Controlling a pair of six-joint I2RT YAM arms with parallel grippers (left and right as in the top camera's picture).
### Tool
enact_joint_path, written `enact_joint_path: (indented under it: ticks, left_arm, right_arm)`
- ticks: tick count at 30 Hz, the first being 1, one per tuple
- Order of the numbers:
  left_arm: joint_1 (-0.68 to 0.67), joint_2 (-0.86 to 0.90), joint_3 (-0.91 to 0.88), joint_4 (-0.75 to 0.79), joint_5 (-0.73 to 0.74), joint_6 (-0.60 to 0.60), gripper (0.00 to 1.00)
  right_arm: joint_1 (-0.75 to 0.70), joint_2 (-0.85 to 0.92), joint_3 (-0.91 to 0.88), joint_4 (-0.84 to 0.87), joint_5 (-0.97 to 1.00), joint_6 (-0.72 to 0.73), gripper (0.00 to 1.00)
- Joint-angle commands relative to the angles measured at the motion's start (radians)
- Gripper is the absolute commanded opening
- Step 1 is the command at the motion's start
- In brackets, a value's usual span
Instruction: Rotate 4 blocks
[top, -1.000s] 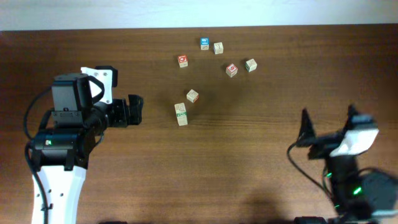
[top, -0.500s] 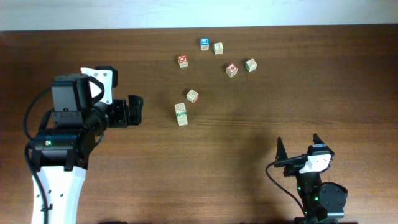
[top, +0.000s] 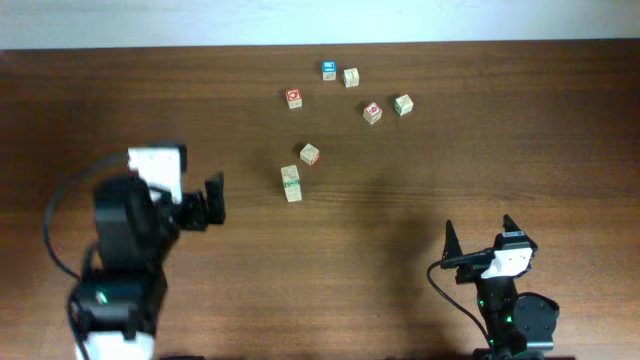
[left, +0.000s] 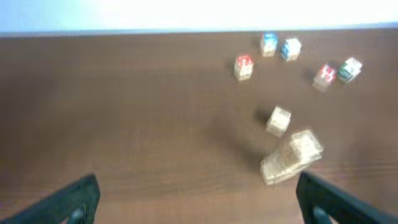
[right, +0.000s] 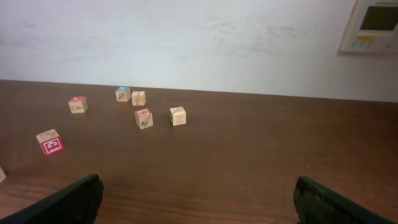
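Note:
Two pale wooden blocks (top: 291, 184) stand stacked one on the other near the table's middle, and they show blurred in the left wrist view as blocks (left: 291, 157). Another pale block (top: 351, 77) sits at the back beside a blue-faced cube (top: 328, 69). A pale block with green print (top: 403, 104) lies further right. My left gripper (top: 213, 198) is open, left of the paired blocks and apart from them. My right gripper (top: 480, 240) is open near the front edge, far from every block. Nothing is between either pair of fingers.
Two red-faced cubes (top: 294, 97) (top: 372, 112) lie among the back group. A cube (top: 310, 154) with a pale top and a red side face (right: 50, 141) sits just behind the paired blocks. A white wall (right: 199, 43) rises behind the table's far edge.
The right arm came straight down, then held still. The left arm pulled back toward the front, its gripper shifting slightly nearer. No block moved.

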Motion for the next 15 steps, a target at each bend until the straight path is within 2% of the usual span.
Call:
enact_joint_path:
  ticks: [1,3,7,8,11,15]
  left_arm:
    - [0.008,-0.255,-0.396,0.304,-0.018,0.099,0.99]
    - [0.016,-0.435,-0.603,0.471,-0.019,0.169,0.99]
    - [0.049,-0.687,-0.834,0.508,-0.017,0.171,0.99]
    - [0.053,-0.729,-0.830,0.433,-0.031,0.172,0.99]
    - [0.053,-0.876,-0.831,0.434,-0.061,0.172,0.99]
    - [0.054,-0.861,-0.830,0.424,-0.060,0.171,0.99]
  right_arm:
    - [-0.004,-0.008,-0.009,0.000,-0.009,0.008,0.98]
    - [-0.004,-0.008,-0.009,0.000,-0.009,0.008,0.98]
    - [-0.004,-0.008,-0.009,0.000,-0.009,0.008,0.98]
    - [-0.004,-0.008,-0.009,0.000,-0.010,0.008,0.98]
    - [-0.004,-0.008,-0.009,0.000,-0.009,0.008,0.98]
    - [-0.004,-0.008,-0.009,0.000,-0.009,0.008,0.98]
